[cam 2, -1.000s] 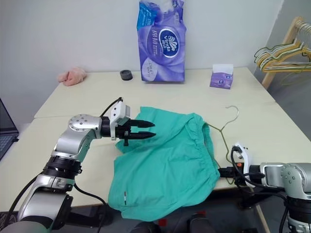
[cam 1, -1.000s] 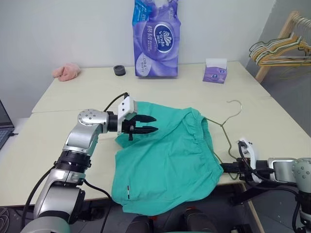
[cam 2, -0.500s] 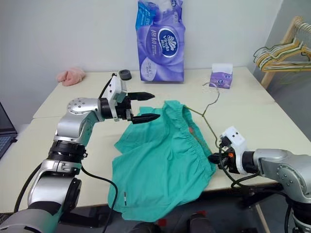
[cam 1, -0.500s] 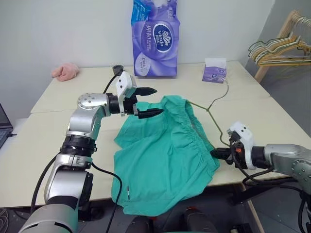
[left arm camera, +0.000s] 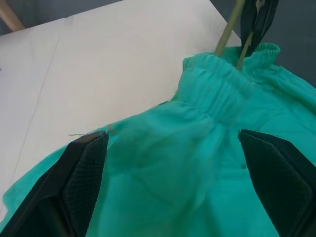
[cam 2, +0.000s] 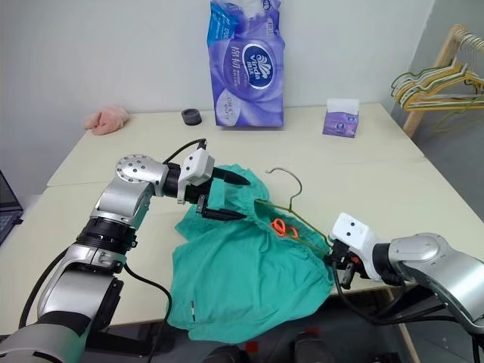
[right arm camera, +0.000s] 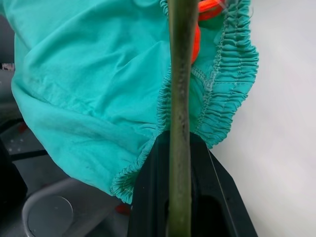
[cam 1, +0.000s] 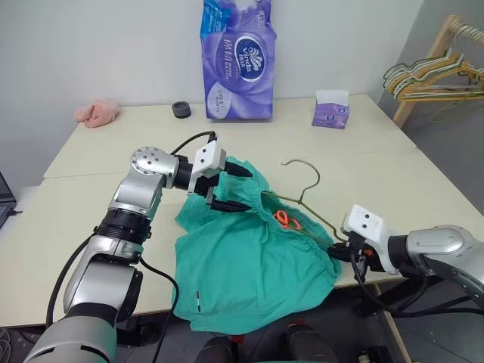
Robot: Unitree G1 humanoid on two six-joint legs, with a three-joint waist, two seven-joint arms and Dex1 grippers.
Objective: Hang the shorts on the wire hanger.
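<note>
The teal shorts lie crumpled near the table's front edge, one leg hanging over it. My left gripper hovers open just above their far left part, holding nothing; the cloth shows between its fingers in the left wrist view. The wire hanger slants across the gathered waistband, hook up and toward the back. Its lower part is hidden in the cloth. My right gripper is shut on the hanger's wire at the shorts' right edge. An orange cord shows inside the waistband.
A tall purple tissue pack, a small purple tissue box, a black round thing and a pink cloth sit along the table's back. Bunched hangers hang on a wooden rack at the far right.
My left gripper opened wide and now hovers over the shorts. My right gripper lifted and rolled the hanger, swinging its hook up and inward over the waistband.
</note>
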